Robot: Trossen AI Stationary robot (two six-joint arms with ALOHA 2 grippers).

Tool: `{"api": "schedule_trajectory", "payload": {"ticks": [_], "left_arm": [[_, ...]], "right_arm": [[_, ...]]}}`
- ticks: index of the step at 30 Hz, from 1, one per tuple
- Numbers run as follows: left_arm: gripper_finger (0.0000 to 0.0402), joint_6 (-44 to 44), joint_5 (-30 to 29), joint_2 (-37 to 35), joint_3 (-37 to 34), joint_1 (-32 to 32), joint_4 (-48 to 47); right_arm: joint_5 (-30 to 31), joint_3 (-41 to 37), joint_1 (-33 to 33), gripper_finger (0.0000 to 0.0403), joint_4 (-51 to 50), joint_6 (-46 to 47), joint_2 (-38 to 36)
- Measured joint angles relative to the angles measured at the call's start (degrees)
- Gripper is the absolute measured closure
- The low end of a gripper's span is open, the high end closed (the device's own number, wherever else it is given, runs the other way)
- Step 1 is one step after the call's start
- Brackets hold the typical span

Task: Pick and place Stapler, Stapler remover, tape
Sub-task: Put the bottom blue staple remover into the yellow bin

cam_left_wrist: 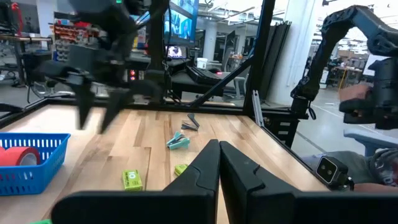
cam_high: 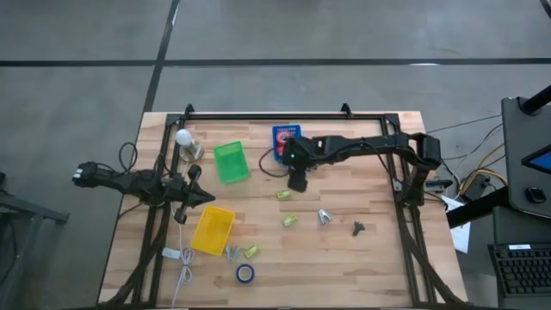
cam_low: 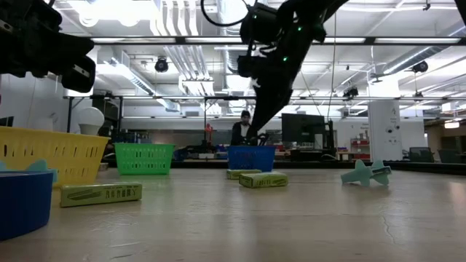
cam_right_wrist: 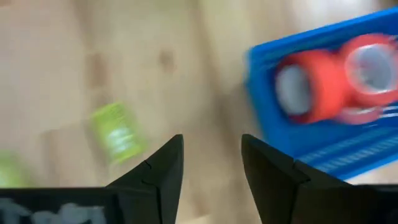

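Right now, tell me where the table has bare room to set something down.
Free: the table's front right corner, beyond the dark stapler remover, and the strip right of the blue bin. Crowded: around the yellow bin and blue tape.

Both arms are showing matte black, built from chunky jointed segments. The right arm [cam_high: 362, 146], upper right of the high view, is trailing a thin dark cable looping off its wrist, with a small green light glowing there. The left arm [cam_high: 129, 181], at the left edge, is carrying looped black cabling. The right gripper [cam_right_wrist: 211, 165] fingers are looking wedge-shaped, smooth, black.
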Motion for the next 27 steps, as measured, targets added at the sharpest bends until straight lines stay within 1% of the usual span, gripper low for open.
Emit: {"api": "schedule_trajectory", "payload": {"ticks": [2,6,11,14,17,20,22,27], "left_arm": [[0.0387,0.0,0.0,0.0,0.0,0.0,0.0],[0.0387,0.0,0.0,0.0,0.0,0.0,0.0],[0.0387,0.0,0.0,0.0,0.0,0.0,0.0],[0.0387,0.0,0.0,0.0,0.0,0.0,0.0],[0.0387,0.0,0.0,0.0,0.0,0.0,0.0],[0.0387,0.0,0.0,0.0,0.0,0.0,0.0],[0.0387,0.0,0.0,0.0,0.0,0.0,0.0],[0.0387,0.0,0.0,0.0,0.0,0.0,0.0]], "right_arm": [[-1.4,-0.3,1.6,0.0257,-2.6,1.9,-1.1],[-1.1,-1.4,5.0,0.0269,-4.9,4.7,-3.7],[-0.9,-2.6,8.3,0.029,-4.8,7.1,-6.6],[-0.9,-3.9,9.8,0.0308,-5.1,8.9,-8.4],[-0.7,-6.8,11.5,0.034,-4.0,10.0,-10.7],[-0.9,-11.5,13.4,0.0382,-0.7,11.9,-13.9],[-0.9,-15.6,14.6,0.0389,2.0,13.5,-17.1],[-0.8,-27.4,17.8,0.0394,17.3,15.1,-27.8]]}}
